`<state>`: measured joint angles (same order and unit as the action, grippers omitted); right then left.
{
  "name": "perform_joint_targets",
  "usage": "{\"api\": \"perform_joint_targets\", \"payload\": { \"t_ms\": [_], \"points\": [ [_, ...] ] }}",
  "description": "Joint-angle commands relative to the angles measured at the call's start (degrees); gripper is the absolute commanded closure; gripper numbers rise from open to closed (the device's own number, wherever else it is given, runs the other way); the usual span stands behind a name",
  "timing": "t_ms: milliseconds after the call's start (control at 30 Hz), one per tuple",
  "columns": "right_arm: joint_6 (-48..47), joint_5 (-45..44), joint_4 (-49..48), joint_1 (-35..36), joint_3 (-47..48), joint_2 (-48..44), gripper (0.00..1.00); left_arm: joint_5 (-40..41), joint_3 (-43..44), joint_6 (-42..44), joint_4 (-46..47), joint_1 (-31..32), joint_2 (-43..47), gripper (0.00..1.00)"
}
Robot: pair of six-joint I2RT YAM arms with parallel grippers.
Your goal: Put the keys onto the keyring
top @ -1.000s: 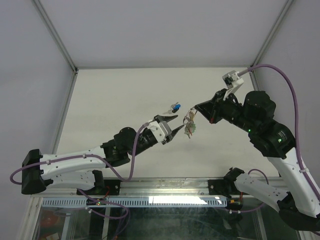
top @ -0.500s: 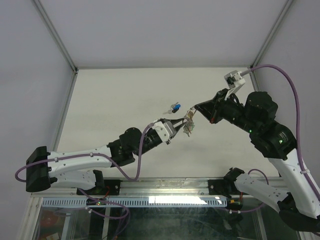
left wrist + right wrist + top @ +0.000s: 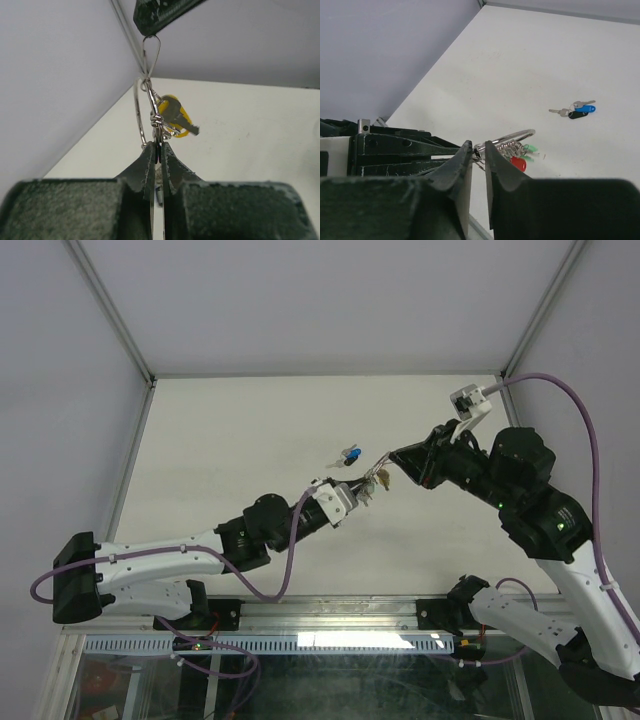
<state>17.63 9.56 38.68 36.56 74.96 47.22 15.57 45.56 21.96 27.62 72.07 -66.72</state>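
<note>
On white table (image 3: pixel 230 430) between pale walls (image 3: pixel 300 300), blue-headed keys (image 3: pixel 349 454)

Almost no room was left between the two pairs of jaws: the left gripper (image 3: pixel 362 490) and the right gripper (image 3: pixel 389 458) stood tip to tip, and the keyring (image 3: pixel 141 107) with its bunch filled the gap. Just to the left of the right jaws, the body of the left gripper blocked the way. Ahead and to the right of them the table (image 3: pixel 520 60) was free, with only the loose keys (image 3: pixel 577 110) lying well apart.
</note>
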Motion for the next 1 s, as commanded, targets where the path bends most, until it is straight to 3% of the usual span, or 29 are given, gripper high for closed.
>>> {"api": "perform_joint_targets", "payload": {
  "t_ms": [0, 200, 400, 500, 700, 967],
  "points": [
    [-1.12, -3.74, -2.84, -0.07, 0.38, -0.93, 0.75, 1.39, 4.57, 3.18, -8.48, 0.38, 2.95, 1.00],
    [-3.59, -10.66, -0.51, -0.08, -0.13, -0.51, 0.61, 0.79, 11.21, 2.84, -26.47, 0.30, 3.20, 1.00],
    [-3.24, -17.77, 1.76, -0.05, -2.11, -0.49, 0.58, -0.50, 22.35, -1.18, -46.94, -2.22, -0.44, 1.00],
    [-2.25, -19.78, 3.12, -0.08, -2.51, -0.11, 0.56, -3.55, 27.75, -3.40, -57.43, -6.67, -3.29, 1.00],
    [-0.87, -21.56, 3.00, -0.05, -3.56, -0.10, 0.54, -8.72, 30.60, -6.16, -60.34, -11.26, -5.77, 1.00],
    [-0.32, -20.87, 0.52, -0.08, -7.89, -4.40, 0.33, -17.66, 29.60, -9.57, -59.60, -13.58, -7.42, 1.00]
  ]
}}
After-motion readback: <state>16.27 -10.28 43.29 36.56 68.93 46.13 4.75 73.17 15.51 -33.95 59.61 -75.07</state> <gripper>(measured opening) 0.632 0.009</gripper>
